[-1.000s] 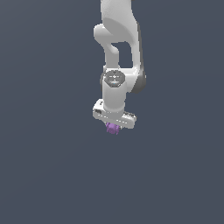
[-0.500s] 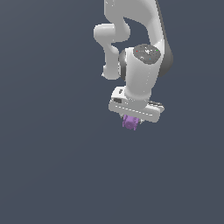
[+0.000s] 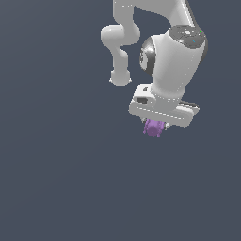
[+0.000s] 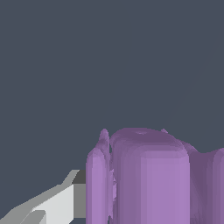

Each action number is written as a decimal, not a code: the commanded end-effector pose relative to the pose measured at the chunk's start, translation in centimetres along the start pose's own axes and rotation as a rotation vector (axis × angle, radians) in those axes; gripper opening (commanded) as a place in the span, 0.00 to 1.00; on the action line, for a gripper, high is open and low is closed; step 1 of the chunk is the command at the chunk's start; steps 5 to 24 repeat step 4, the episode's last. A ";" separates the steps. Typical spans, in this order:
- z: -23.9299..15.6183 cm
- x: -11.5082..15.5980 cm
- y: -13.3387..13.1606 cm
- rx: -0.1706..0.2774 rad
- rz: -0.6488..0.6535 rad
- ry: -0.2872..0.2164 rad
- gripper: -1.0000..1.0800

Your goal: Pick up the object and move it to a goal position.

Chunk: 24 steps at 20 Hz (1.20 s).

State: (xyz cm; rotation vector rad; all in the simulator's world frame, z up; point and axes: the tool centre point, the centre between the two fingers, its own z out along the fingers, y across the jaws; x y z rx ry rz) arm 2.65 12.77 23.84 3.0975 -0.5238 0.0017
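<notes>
The small purple blocky object (image 3: 153,127) hangs under my white gripper (image 3: 155,131) in the exterior view, held up in the air right of the middle. The gripper is shut on it; its fingers are mostly hidden behind the hand and the object. In the wrist view the purple object (image 4: 151,175) fills much of the picture, with notched, ridged faces, and one grey-white finger (image 4: 57,203) shows pressed beside it.
The white arm (image 3: 174,52) reaches down from the top of the exterior view. All around is a plain dark grey-blue ground (image 3: 56,179) with no other objects, edges or goal marker visible.
The arm has carried the purple object toward the exterior view's right and closer to the camera; the hand looks larger and tilted. The object stays gripped.
</notes>
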 end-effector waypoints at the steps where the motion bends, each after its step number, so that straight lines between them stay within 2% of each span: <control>1: -0.5 0.0 -0.4 0.000 0.001 -0.001 0.00; 24: -0.6 0.1 -0.6 0.000 0.001 -0.001 0.00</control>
